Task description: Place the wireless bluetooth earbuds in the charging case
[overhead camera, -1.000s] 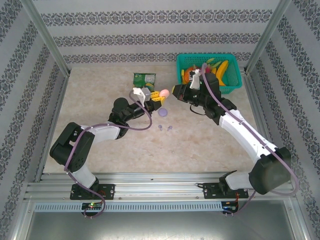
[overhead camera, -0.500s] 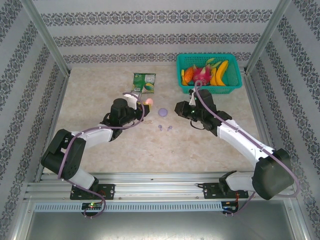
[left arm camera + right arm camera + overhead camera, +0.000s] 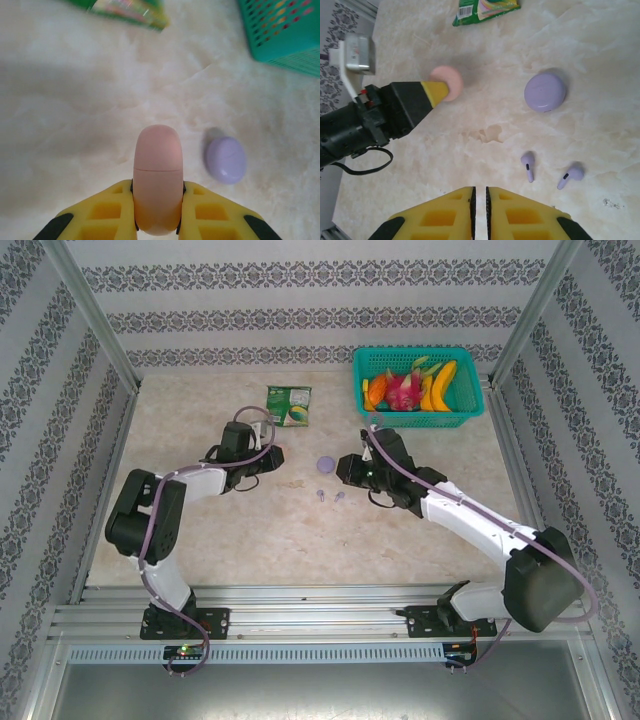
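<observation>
Since a second ago the left gripper [image 3: 157,192] has been swung back toward 9 o'clock and lowered. The right gripper [image 3: 480,192] has been brought off the teal basket [image 3: 430,420] to the 3 o'clock side of the lilac charging case [image 3: 325,464]. That case and the two lilac earbuds [image 3: 528,166] have not been shifted.

Left: clamped on the pink charging case [image 3: 157,160]. The lid is closed, and a seam is seen across it in the left wrist view. The case is held on edge between the yellow fingers [image 3: 115,210]. It is clear of the table [image 3: 250,530].

Right: jaws barely parted, a thin slit with nothing in it, hung over bare table at 7 o'clock of the earbuds.

Earbuds: both are loose on the table, side by side but apart, at 6 o'clock of the closed lilac charging case and in neither case.

View notes:
- Right wrist view: the earbuds are resolved as stemmed shapes, and the pink charging case is seen as a round disc at the left fingertip, at 9 o'clock of the lilac one.
- Top view: the earbuds are reduced to two specks.
- Left wrist view: the lilac charging case is placed at 3 o'clock of the pink one, near but not touching.

A green packet [image 3: 289,405] lies at 11 o'clock of the lilac charging case. The basket, at 1 o'clock, is loaded with fruit.
</observation>
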